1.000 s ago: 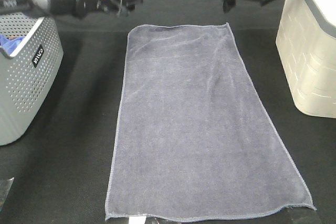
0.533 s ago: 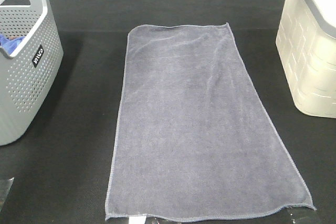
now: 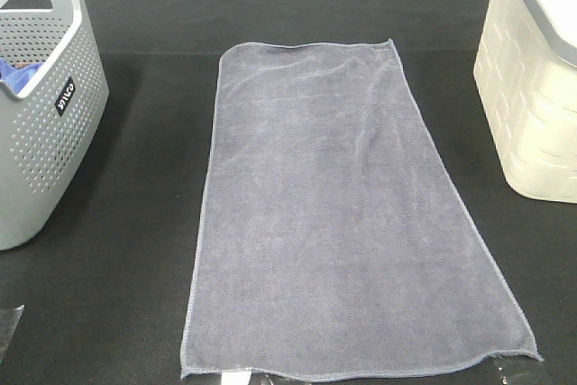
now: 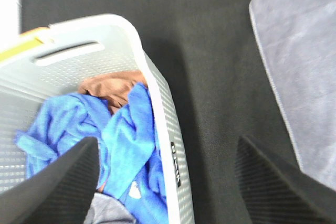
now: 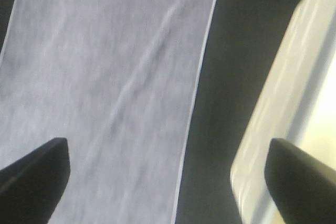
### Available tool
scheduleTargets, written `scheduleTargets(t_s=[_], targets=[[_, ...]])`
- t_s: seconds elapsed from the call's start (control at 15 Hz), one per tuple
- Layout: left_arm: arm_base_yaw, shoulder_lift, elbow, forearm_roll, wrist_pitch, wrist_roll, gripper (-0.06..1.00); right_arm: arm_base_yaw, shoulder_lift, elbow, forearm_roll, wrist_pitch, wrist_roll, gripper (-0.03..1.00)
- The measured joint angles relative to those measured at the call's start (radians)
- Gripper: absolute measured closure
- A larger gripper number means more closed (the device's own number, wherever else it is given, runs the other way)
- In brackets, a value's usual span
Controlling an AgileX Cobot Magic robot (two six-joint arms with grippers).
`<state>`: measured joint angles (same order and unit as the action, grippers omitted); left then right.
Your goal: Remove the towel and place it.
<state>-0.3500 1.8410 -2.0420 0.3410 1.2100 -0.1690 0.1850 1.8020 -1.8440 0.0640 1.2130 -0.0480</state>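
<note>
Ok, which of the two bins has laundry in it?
The grey perforated basket on the left; the left wrist view shows a blue cloth and something brown inside. The cream bin's inside isn't visible.

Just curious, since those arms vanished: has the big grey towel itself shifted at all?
No. The towel lies flat in the same spot between the grey basket and the cream bin.

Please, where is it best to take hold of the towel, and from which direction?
Probably the two far corners of the towel: it lies flat and spread, so only hems can be pinched. Each open pincer comes from above, one per corner.
</note>
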Motion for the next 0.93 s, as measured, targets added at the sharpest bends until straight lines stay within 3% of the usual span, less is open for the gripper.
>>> scheduleTargets(t_s=[0.2, 0.6, 0.93], targets=[[0.000, -0.162, 0.156, -0.036, 0.000, 0.016, 0.25, 0.000, -0.223, 0.283, 0.007, 0.003, 0.000, 0.03], [0.000, -0.659, 0.777, -0.144, 0.007, 0.008, 0.25, 0.000, -0.724, 0.822, 0.009, 0.003, 0.000, 0.03], [0.000, -1.057, 1.178, -0.225, 0.011, 0.030, 0.25, 0.000, -1.115, 1.108, 0.009, 0.006, 0.000, 0.03]])
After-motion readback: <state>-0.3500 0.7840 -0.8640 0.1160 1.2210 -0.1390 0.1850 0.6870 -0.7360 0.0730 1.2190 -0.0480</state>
